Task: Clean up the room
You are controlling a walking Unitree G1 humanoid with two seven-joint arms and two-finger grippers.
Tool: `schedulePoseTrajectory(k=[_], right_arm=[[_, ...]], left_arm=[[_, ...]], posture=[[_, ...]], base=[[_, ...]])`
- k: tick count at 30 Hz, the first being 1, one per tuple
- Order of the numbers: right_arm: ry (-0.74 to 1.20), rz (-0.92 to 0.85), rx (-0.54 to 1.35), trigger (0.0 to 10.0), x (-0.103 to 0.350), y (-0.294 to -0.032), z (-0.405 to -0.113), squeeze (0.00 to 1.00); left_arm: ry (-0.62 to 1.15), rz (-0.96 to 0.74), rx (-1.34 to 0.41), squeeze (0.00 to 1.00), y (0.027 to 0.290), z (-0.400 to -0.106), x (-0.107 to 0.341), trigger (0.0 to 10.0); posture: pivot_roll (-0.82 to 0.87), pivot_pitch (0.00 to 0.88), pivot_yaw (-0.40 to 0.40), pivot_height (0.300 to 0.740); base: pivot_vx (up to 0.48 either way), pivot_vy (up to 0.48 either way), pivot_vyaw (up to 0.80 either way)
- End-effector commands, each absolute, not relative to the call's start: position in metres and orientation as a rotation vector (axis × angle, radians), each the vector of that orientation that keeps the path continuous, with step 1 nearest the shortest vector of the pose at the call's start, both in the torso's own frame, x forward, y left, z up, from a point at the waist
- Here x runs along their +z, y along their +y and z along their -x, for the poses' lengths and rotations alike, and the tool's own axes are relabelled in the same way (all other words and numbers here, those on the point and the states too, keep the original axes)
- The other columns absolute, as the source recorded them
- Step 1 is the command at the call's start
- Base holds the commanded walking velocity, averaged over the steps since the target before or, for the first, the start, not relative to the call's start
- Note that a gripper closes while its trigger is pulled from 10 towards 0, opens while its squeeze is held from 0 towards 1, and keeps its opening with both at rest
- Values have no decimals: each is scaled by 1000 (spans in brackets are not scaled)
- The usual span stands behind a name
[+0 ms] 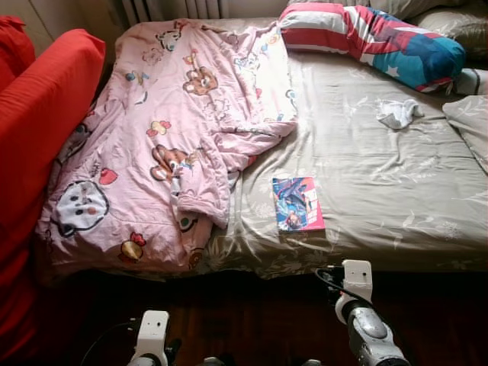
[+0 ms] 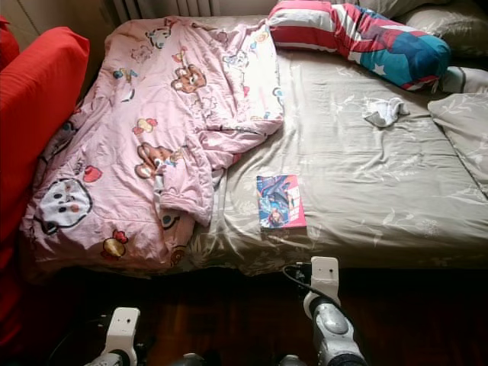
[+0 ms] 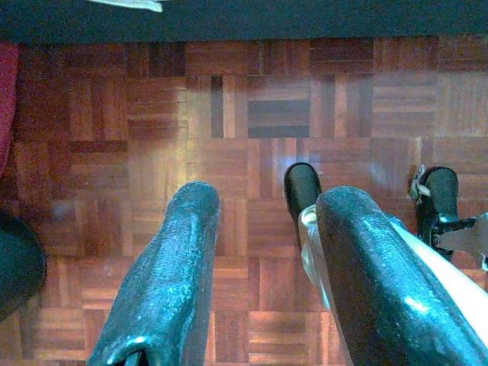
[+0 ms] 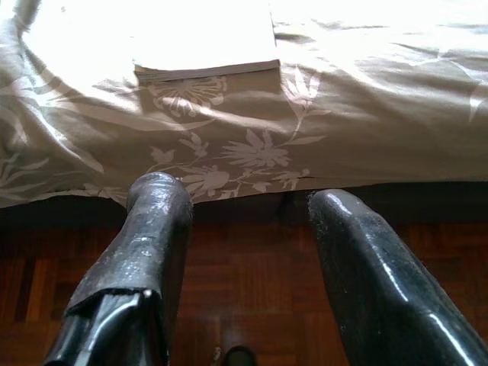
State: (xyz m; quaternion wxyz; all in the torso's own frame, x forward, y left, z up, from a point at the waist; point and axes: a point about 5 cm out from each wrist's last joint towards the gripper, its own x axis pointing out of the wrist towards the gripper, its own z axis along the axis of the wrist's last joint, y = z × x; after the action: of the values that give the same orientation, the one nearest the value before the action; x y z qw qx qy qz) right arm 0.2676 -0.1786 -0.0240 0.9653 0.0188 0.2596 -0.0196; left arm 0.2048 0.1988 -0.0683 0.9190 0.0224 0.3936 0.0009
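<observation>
Right gripper (image 4: 244, 252): fingers spread, empty, raised before the bed (image 1: 396, 191) edge.
Book (image 1: 297, 203): just beyond it (cover writing unreadable).
Left gripper (image 3: 263, 267): spread over the floor (image 3: 252, 107).

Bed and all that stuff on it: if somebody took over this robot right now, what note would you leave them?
Left end effector: open, empty, high over the parquet floor.
Right end effector: open, empty, raised toward the bed edge below the book.
On the bed: the book near the front edge, a rumpled pink cartoon quilt, a striped pillow, a small white cloth.
Done: nothing tidied by the look of it.
Left: probably the book first, then the cloth and quilt.
</observation>
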Motion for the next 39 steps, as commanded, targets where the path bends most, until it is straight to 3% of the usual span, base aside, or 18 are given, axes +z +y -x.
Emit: schedulePoseTrajectory(k=[1, 9, 22, 39], right_arm=[[546, -39, -33, 10000, -29, -176, -262, 0], [535, -19, 5, 10000, -28, -172, -263, 0], [531, -50, -33, 10000, -28, -174, -263, 0], [513, -73, -82, 10000, -25, -178, -266, 0]], left_arm=[[846, -53, 15, 0, 202, -194, -74, 10000], [846, -54, 16, 0, 202, -194, -74, 10000], [848, -56, 16, 0, 203, -194, -74, 10000], [849, -62, 12, 0, 203, -194, -74, 10000]], posture=[[-4, 219, 49, 740], [-3, 218, 49, 740], [-2, 217, 49, 740], [1, 214, 50, 740]], base=[[259, 0, 0], [290, 0, 509], [275, 0, 0], [43, 0, 0]])
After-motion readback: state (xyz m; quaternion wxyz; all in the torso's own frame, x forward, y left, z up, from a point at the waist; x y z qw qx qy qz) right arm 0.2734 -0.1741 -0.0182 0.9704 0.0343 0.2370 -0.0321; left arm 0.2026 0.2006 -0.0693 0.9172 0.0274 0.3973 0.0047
